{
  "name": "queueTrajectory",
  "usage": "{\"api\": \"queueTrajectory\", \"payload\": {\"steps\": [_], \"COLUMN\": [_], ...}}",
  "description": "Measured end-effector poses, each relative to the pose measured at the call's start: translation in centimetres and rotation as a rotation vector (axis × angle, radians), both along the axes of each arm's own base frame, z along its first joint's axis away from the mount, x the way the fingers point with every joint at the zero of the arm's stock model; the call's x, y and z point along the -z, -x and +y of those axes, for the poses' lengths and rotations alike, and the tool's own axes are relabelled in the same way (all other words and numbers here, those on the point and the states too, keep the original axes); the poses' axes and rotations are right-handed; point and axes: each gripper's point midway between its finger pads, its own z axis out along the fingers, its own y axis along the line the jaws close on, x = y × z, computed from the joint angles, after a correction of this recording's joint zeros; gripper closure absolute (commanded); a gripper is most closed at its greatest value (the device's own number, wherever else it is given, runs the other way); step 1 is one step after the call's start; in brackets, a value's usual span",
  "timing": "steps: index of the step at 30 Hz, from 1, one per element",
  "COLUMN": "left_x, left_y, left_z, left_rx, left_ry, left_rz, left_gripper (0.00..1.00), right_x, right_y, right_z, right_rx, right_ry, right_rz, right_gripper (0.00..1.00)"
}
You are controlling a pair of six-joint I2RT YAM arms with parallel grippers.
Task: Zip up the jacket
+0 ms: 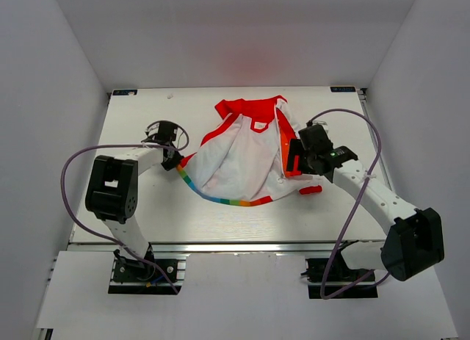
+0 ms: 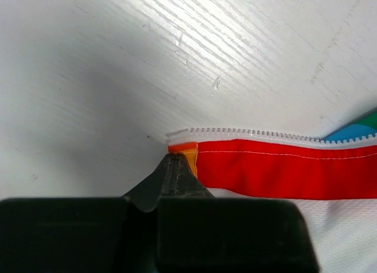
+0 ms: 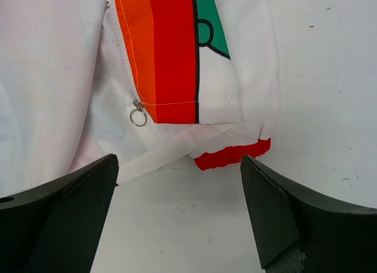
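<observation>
On the white surface, the left gripper pinches the orange corner of the spread-open jacket, where zipper teeth show only in its wrist view, while the right gripper, fingers spread wide, hovers over a ringed zipper pull just large enough to make out from above.

The jacket was matt cloth, its lining finely meshed. Its zipper teeth looked like white plastic, the pull ring shiny metal. The table was white, scratched, faintly glossy.
</observation>
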Motion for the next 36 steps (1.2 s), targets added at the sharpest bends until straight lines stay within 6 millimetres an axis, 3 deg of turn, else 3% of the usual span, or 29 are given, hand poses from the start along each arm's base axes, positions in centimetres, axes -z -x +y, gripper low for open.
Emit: {"api": "queueTrajectory", "payload": {"steps": [4, 6, 9, 13, 15, 18, 20, 21, 22, 24, 25, 30, 36], "left_x": [-0.4, -1.7, -7.3, -16.0, -18.6, -18.5, -16.0, -14.4, -12.8, -10.5, -9.9, -10.7, -10.9], "left_y": [0.6, 1.4, 1.2, 2.2, 3.5, 5.9, 8.2, 9.1, 9.7, 10.1, 10.0, 7.3, 2.9], "left_z": [0.0, -0.1, -2.0, -8.3, -11.9, -16.8, -19.1, -19.4, -19.1, -17.3, -16.2, -11.5, -3.9], "left_rx": [0.028, 0.051, 0.116, 0.272, 0.36, 0.485, 0.56, 0.576, 0.576, 0.542, 0.514, 0.343, 0.124], "left_ry": [-0.003, -0.021, -0.057, -0.043, -0.046, -0.063, -0.091, -0.111, -0.14, -0.206, -0.224, -0.191, -0.115], "left_rz": [-0.012, -0.029, -0.18, -0.423, -0.488, -0.486, -0.41, -0.361, -0.31, -0.225, -0.196, -0.197, -0.208], "left_gripper": [1.0, 1.0, 1.0, 1.0, 1.0, 1.0, 1.0, 0.94, 0.58, 0.24, 0.02, 0.02, 0.02], "right_x": [-0.2, -0.2, -0.1, 0.5, 0.7, 0.6, 0.6, 0.6, 0.6, 0.6, 0.7, 1.2, 1.3], "right_y": [0.0, 0.0, 0.2, 0.9, 1.1, 1.2, 1.2, 1.2, 1.1, 1.2, 1.3, 1.6, 1.7], "right_z": [-0.4, -0.5, -0.5, -0.8, -0.9, -1.0, -1.0, -1.0, -1.0, -1.0, -1.0, -1.0, -0.7], "right_rx": [0.023, 0.029, 0.031, 0.029, 0.03, 0.032, 0.033, 0.033, 0.033, 0.028, 0.025, 0.013, 0.003], "right_ry": [0.009, 0.009, 0.005, 0.009, 0.011, 0.011, 0.01, 0.009, 0.009, 0.007, 0.008, 0.011, 0.0], "right_rz": [-0.009, -0.007, -0.009, 0.003, 0.008, 0.007, 0.005, 0.004, 0.005, 0.007, 0.01, 0.026, 0.033], "right_gripper": [0.11, 0.11, 0.11, 0.11, 0.13, 0.13, 0.13, 0.13, 0.13, 0.12, 0.12, 0.11, 0.11]}}
